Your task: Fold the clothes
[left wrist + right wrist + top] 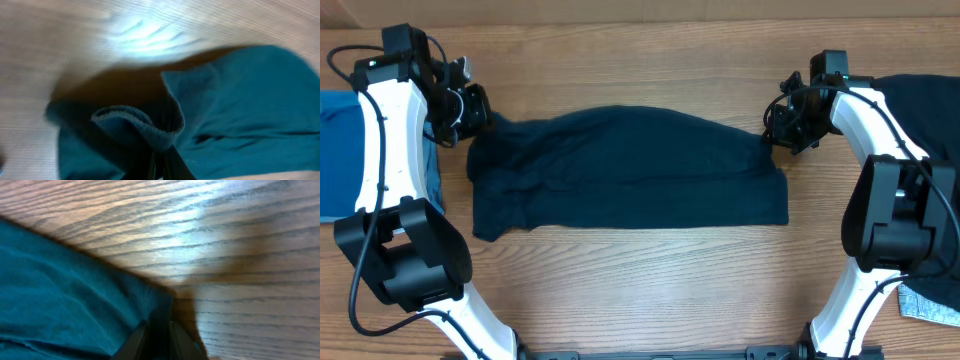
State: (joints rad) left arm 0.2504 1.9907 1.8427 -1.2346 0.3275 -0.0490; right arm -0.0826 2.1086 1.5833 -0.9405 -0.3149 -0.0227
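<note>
White arms, black joints
Left arm [386,140] and right arm [866,116]: white shells, chunky black joints, looping black cables; left gripper [483,122] and right gripper [773,135] all black.

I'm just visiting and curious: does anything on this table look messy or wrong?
Nothing spilled or damaged. The dark navy garment lies rumpled, one corner bunched up in the left gripper, the right gripper opening around another.

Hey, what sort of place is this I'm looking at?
Likely a robotics lab bench for laundry folding: two robot arms mounted at a wooden table, a navy garment spread between them, more clothes waiting at both sides.
</note>
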